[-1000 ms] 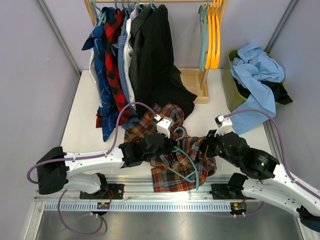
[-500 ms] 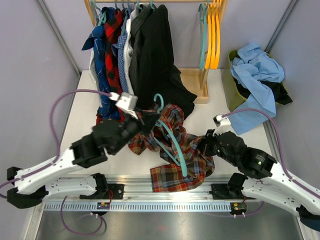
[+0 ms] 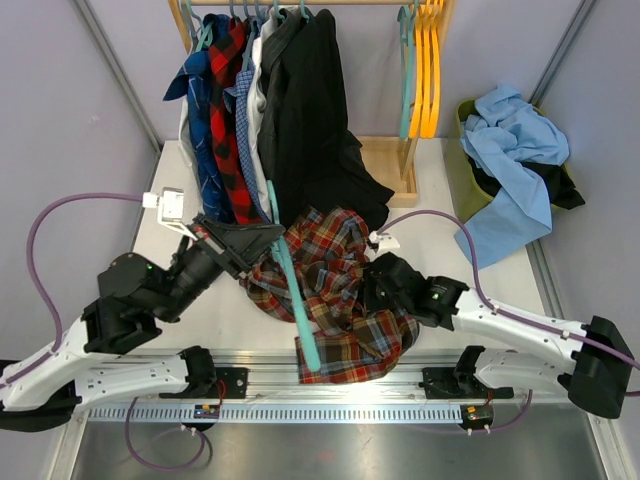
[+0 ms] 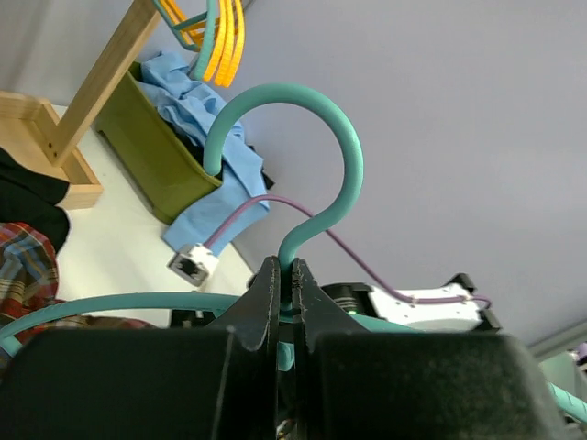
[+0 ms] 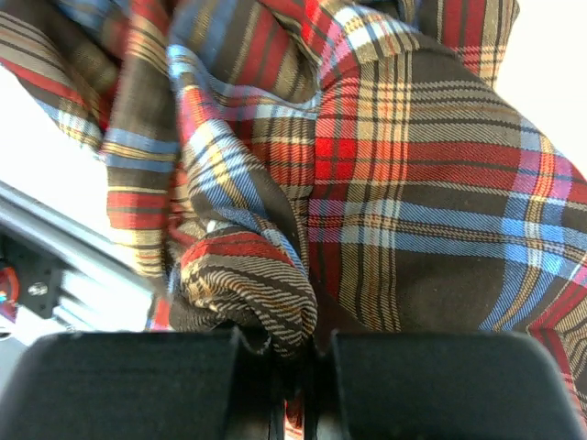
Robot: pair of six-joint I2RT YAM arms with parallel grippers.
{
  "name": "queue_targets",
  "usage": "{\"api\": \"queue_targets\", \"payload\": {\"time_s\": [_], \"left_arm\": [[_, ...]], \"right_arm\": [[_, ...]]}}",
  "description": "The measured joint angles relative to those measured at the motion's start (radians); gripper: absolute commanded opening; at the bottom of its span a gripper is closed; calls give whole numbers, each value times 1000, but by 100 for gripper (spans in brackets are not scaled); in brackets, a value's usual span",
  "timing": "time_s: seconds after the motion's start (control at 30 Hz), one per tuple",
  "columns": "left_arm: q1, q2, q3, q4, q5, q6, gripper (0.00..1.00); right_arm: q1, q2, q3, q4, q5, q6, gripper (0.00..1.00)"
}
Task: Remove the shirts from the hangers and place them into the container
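My left gripper [image 3: 268,234] is shut on the neck of a teal hanger [image 3: 296,300], just under its hook [image 4: 307,115]. The hanger is lifted above the table and its long arm slants down across the brown-red plaid shirt [image 3: 335,290]. That shirt lies bunched at the table's near middle. My right gripper [image 3: 378,283] is shut on a fold of its cloth [image 5: 266,302]. The olive-green container [image 3: 461,172] stands at the far right with a light blue shirt [image 3: 512,140] spilling over its rim. More shirts [image 3: 255,110] hang on the rack at the back.
A wooden rack base [image 3: 385,165] stands behind the plaid shirt. Orange hangers [image 3: 431,70] and a teal hanger [image 3: 407,75] hang bare at the rack's right end. Purple cables [image 3: 60,215] loop from both arms. Grey walls close in the left and right sides.
My left arm has risen and swung left, pulling the hanger up and out along the plaid shirt. My right gripper has moved left with the cloth still pinched.
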Motion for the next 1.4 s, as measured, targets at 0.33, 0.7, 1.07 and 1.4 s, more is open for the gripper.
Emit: {"api": "queue_targets", "payload": {"time_s": [0.33,0.7,1.07,1.4], "left_arm": [[0,-117,56,-182,-148,43,0],[0,-79,-174,-420,-335,95,0],[0,31,-218,-379,-409,145,0],[0,98,-218,-306,-407,167,0]], "right_arm": [[54,75,50,-81,34,1,75],[73,-257,298,-227,-68,-104,85],[111,-274,333,-244,-235,-135,79],[283,-152,331,-159,-230,-134,70]]}}
